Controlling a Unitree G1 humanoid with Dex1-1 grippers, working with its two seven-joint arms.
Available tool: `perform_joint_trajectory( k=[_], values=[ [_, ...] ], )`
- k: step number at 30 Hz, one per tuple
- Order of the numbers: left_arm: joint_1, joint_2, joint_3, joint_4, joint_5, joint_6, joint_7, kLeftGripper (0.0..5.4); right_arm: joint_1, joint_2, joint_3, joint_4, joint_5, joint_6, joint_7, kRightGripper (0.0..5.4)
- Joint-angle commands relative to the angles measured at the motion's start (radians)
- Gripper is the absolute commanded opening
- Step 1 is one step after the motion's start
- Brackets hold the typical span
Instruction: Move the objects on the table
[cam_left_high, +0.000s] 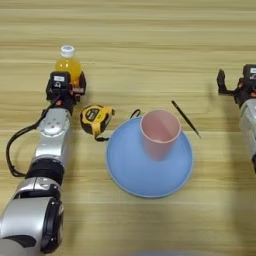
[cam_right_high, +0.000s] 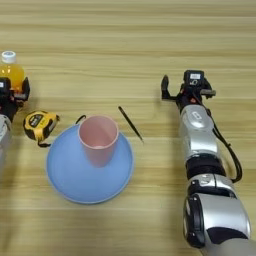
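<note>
Light-tan wooden table (cam_left_high: 150, 30) fills view; horizontal grain.

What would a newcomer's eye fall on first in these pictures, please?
Most likely the pink cup standing upright on the blue plate at the table's middle. Next, the left gripper at the orange-drink bottle, far left, with a yellow tape measure beside the plate.

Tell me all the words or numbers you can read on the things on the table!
None can be read.
Tape measure: a dark round label on its yellow case, too blurred to read.
Left gripper and right gripper: a small white sticker on each, marks too small to read.
Bottle, pink cup, blue plate: no writing visible.
</note>
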Motion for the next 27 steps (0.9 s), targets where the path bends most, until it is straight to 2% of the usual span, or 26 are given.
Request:
perform_joint_trajectory(
  k=[1,14,22,27],
  values=[
    [-0.023,-0.005,0.007,0.007,-0.009,0.012,0.009,3.41,-0.002,0.006,-0.001,-0.017,0.015,0.002,-0.001,5.40],
    [-0.013,-0.020,0.002,0.009,0.009,0.004,0.041,3.41,0.004,0.007,0.000,-0.032,0.027,0.012,0.007,5.40],
    [-0.016,-0.022,-0.004,0.047,0.016,0.017,0.064,3.41,0.006,0.008,0.005,-0.039,0.036,0.014,0.010,5.40],
    [-0.016,-0.019,-0.023,0.067,0.046,0.005,0.103,3.41,0.009,0.009,0.006,-0.048,0.040,0.018,0.013,5.40]
  ],
)
